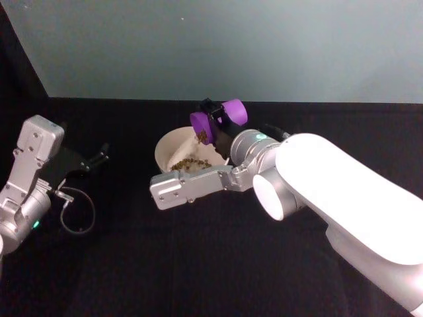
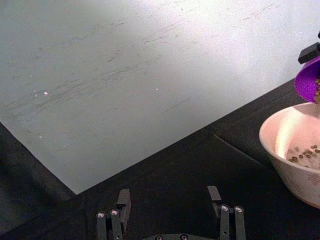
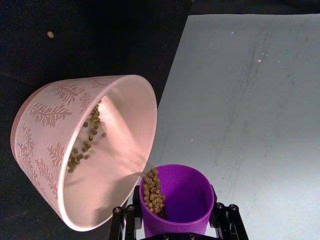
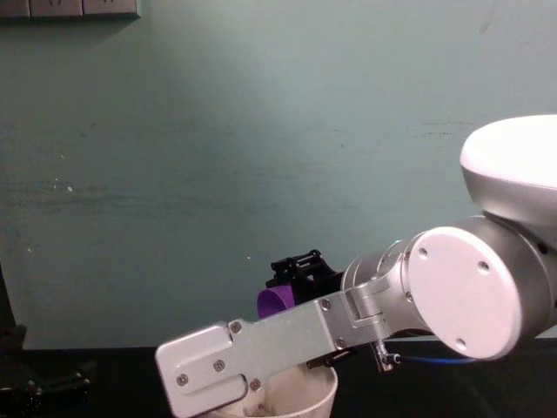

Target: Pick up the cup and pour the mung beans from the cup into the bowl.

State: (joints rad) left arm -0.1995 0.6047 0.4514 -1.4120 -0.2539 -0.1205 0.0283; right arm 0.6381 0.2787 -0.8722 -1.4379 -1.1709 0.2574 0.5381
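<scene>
The cup (image 1: 235,111), gripped by the right pincer (image 1: 216,121), is tipped mouth toward 8 o'clock over the bowl's (image 1: 162,148) 1 o'clock rim; the left pincer (image 2: 170,210) is parked open.

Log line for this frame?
phase: pour | right tool: shut on cup, tipped over bowl | beans: in bowl and at cup lip | left tool: open, idle

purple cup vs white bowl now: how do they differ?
The small purple plastic cup is tilted over, held by the right gripper; the wide off-white bowl sits upright on the table. The cup is narrower and plain; the bowl's outside bears a leaf pattern. Both hold mung beans. The left gripper idles.
</scene>
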